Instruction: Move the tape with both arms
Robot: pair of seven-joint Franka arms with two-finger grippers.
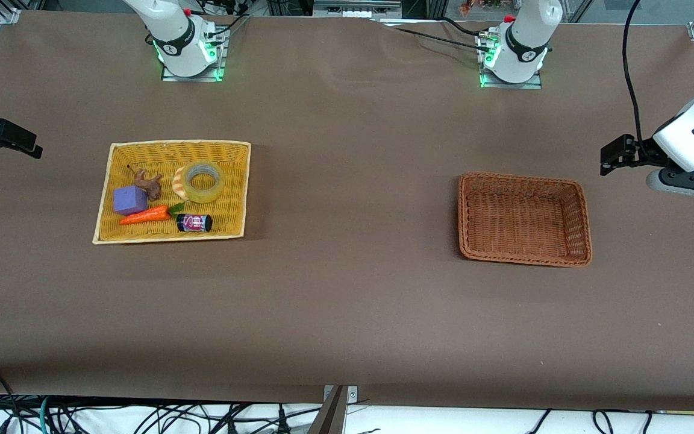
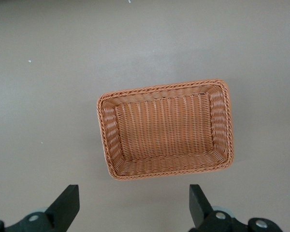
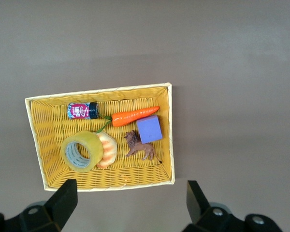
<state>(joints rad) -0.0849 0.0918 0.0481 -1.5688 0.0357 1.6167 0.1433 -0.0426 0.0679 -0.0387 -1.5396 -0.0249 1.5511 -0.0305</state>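
Note:
The tape [image 1: 202, 181], a yellowish translucent roll, lies in the yellow wicker tray [image 1: 235, 181] and leans against a striped croissant toy [image 1: 178, 184]. It also shows in the right wrist view [image 3: 80, 151]. My right gripper [image 1: 21, 142] hangs open and empty over the table at the right arm's end, beside the tray; its wrist view [image 3: 130, 200] shows wide-apart fingers. My left gripper [image 1: 617, 154] hangs open and empty over the table at the left arm's end, beside the brown basket [image 1: 525, 259]; its wrist view [image 2: 134, 205] shows the same.
The tray also holds a purple cube [image 1: 129, 200], a toy carrot [image 1: 145, 215], a brown lion figure [image 1: 149, 183] and a small dark jar [image 1: 194, 223]. The brown basket [image 2: 217, 164] has nothing in it. Brown table between tray and basket.

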